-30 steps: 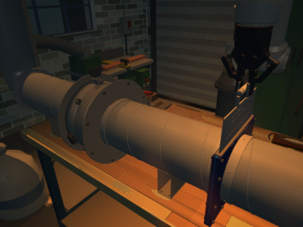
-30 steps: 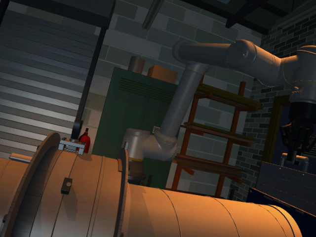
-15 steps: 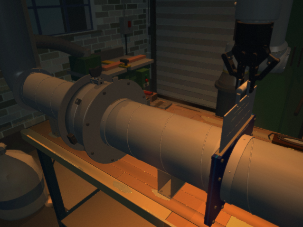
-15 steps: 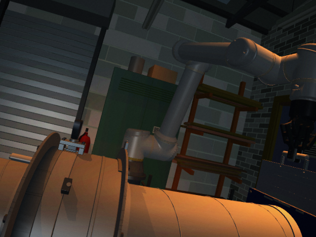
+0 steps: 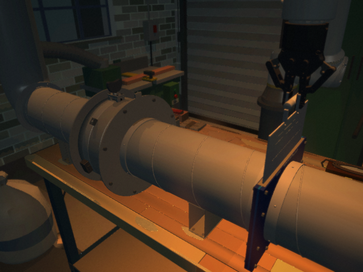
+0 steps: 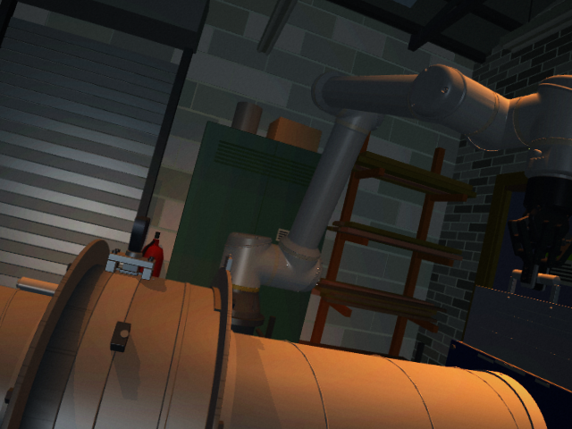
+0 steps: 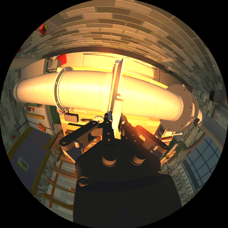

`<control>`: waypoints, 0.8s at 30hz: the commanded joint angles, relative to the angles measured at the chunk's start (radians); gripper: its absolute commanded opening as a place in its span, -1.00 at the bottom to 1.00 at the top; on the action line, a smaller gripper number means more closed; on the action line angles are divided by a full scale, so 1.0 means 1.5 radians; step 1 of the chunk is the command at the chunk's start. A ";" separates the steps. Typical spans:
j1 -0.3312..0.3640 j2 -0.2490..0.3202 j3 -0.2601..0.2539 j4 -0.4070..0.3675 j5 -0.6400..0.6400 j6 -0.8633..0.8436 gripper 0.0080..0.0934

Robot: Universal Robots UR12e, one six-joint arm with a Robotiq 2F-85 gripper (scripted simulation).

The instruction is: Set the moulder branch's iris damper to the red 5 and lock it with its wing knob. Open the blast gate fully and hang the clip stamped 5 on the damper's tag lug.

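The lower part of the blast gate's grey slide plate (image 5: 283, 143) is hidden inside its dark blue frame (image 5: 260, 211) on the right of the duct. The plate stands raised well above the frame. A pull handle (image 5: 294, 104) tops the plate. Far left on the duct sits the iris damper (image 5: 117, 140) between two round flanges. A black wing knob (image 5: 114, 85) stands on a small clamp at the damper's top. The scale numbers and the clip cannot be made out. My gripper (image 5: 296, 99) hangs straight above the gate, closed around the plate's pull handle (image 6: 536, 279).
Behind the duct are a roller door, a brick wall and a green cabinet (image 6: 249, 208). The arm's base (image 6: 258, 268) stands behind the duct's middle. A timber rack (image 6: 392, 249) fills the far corner. The duct rests on an orange bench (image 5: 164, 217); a bracket (image 5: 202, 224) props it.
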 commanded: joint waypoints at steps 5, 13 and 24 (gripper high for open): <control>0.000 -0.003 -0.006 0.000 0.000 0.000 -1.00; 0.000 -0.005 -0.009 0.004 0.000 0.000 -1.00; 0.000 -0.006 -0.013 0.009 0.000 0.000 -1.00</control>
